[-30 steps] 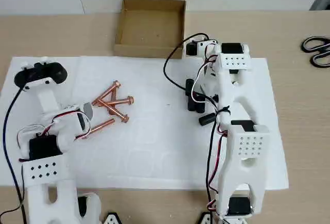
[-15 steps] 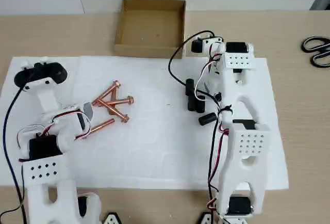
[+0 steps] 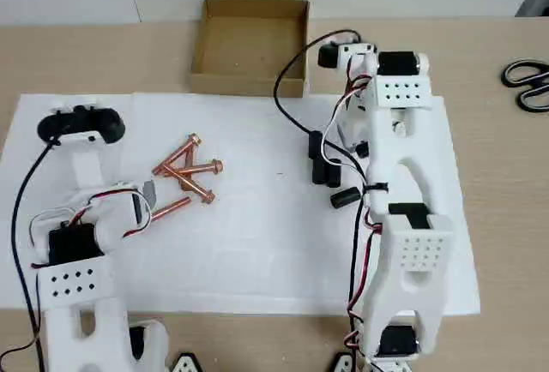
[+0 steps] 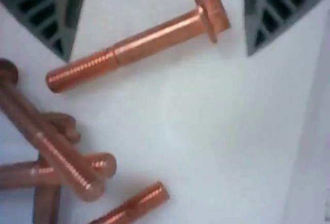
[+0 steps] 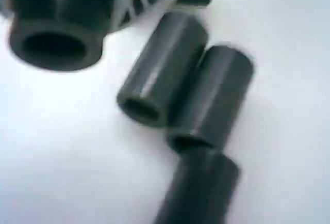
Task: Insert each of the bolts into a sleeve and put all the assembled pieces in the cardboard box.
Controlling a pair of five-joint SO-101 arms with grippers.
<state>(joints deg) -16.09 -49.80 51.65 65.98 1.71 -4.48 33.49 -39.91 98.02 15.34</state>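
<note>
White foam sheet (image 3: 257, 252) on tan table (image 3: 480, 63); left claw (image 4: 160, 48) released, right claw (image 3: 341, 139) indeterminate.

Wooden table (image 3: 86, 55) under white foam sheet (image 3: 257, 252), cardboard box (image 3: 249, 46) and scissors (image 3: 525, 83).

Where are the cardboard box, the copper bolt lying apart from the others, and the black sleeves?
cardboard box (image 3: 249, 46): high view, on its bare floor.
lone bolt (image 4: 134, 48): left wrist view, on the middle of its shaft.
black sleeves (image 5: 165, 64): right wrist view, on the side of one lying sleeve.
</note>
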